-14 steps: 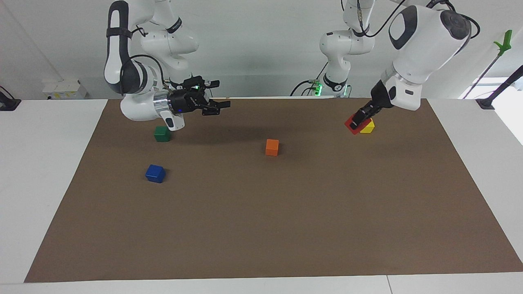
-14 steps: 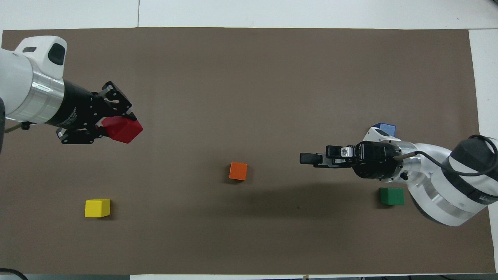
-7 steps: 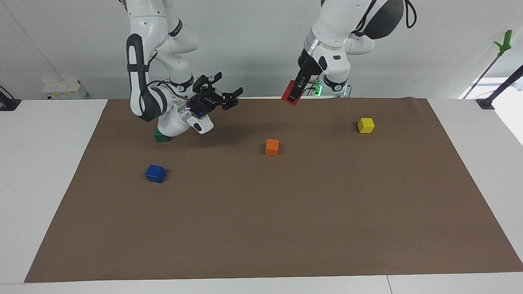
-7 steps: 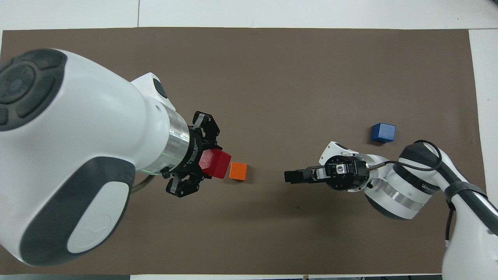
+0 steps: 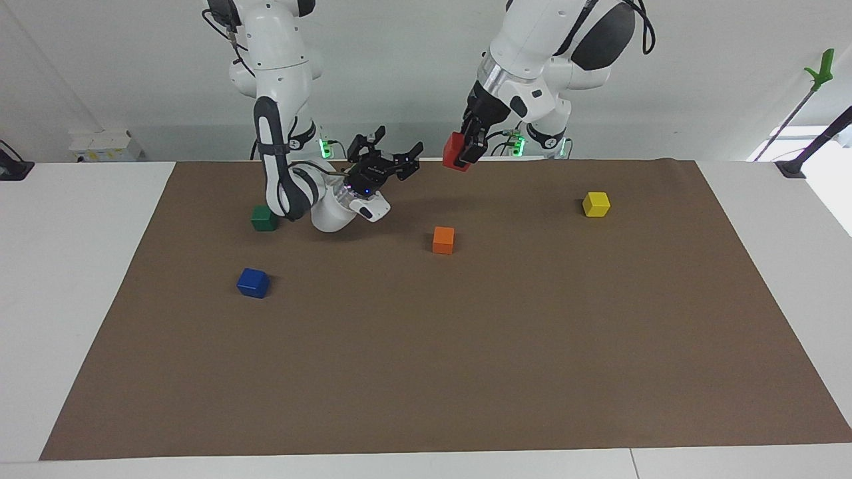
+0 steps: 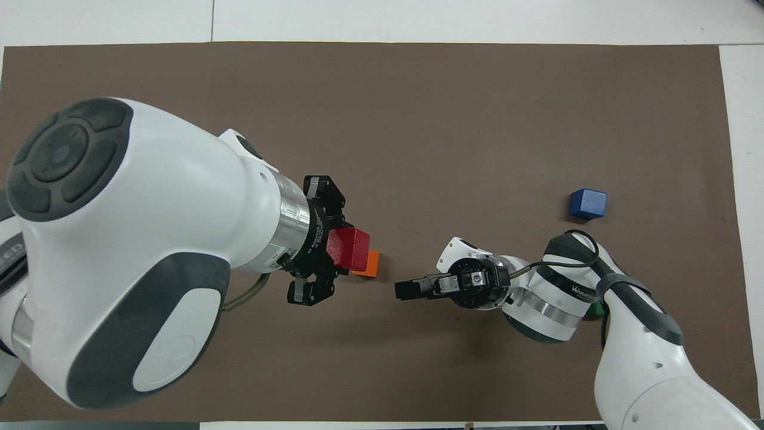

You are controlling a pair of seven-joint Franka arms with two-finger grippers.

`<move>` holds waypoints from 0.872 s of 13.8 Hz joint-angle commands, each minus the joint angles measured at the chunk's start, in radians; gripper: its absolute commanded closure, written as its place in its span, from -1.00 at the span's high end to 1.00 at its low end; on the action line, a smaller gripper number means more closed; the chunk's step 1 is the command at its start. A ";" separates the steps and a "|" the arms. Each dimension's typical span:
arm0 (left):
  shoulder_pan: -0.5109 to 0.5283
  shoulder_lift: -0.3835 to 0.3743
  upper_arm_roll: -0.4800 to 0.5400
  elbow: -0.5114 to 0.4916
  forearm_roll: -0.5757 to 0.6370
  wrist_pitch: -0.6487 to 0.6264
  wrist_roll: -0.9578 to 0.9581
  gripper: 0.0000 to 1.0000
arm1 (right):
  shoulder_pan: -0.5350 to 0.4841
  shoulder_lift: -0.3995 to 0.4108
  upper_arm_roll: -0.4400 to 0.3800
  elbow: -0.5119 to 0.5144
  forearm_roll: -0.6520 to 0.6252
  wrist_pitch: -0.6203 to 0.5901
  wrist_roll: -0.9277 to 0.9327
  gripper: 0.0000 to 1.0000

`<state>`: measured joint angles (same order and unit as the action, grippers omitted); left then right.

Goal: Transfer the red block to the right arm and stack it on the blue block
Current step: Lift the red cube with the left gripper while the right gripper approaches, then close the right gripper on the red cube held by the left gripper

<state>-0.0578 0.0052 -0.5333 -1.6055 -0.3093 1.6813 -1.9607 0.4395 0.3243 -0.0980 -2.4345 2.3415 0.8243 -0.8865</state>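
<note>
Now mid-handover: left gripper (image 5: 464, 152) has its jaws clamped on the red block (image 5: 455, 151), held up in the air over the tabletop's (image 5: 466, 372) middle, roughly above the orange cube (image 5: 443, 239). Right gripper (image 5: 391, 158), jaws spread wide & empty, points at the block from its 9 o'clock in the facing view, small gap between them. Blue block (image 5: 253, 282) sits on the right arm's side of the table. Next, I'd judge: right closes the gap, jaws straddle the block's free faces, grip before left lets go
</note>
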 commanded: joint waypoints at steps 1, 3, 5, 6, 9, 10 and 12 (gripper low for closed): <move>-0.004 -0.054 0.013 -0.060 -0.030 0.024 -0.029 -1.00 | 0.005 0.114 0.007 0.076 0.016 -0.058 -0.052 1.00; -0.004 -0.070 0.013 -0.086 -0.050 0.043 -0.032 -1.00 | 0.021 0.145 0.011 0.100 0.018 -0.068 -0.065 1.00; -0.004 -0.080 0.013 -0.109 -0.070 0.064 -0.050 -1.00 | 0.022 0.145 0.015 0.107 0.031 -0.034 -0.065 1.00; -0.004 -0.086 0.013 -0.131 -0.074 0.095 -0.073 -1.00 | 0.027 0.145 0.029 0.118 0.076 -0.024 -0.065 1.00; -0.036 -0.114 0.012 -0.192 -0.076 0.182 -0.099 -1.00 | 0.053 0.150 0.031 0.146 0.119 0.004 -0.066 1.00; -0.048 -0.119 0.012 -0.204 -0.076 0.196 -0.113 -1.00 | 0.061 0.151 0.031 0.156 0.133 0.018 -0.069 1.00; -0.054 -0.119 0.012 -0.205 -0.077 0.198 -0.127 -1.00 | 0.065 0.153 0.031 0.158 0.134 0.027 -0.072 1.00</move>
<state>-0.0989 -0.0692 -0.5363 -1.7656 -0.3615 1.8515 -2.0671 0.5026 0.4667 -0.0737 -2.2919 2.4549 0.8356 -0.9355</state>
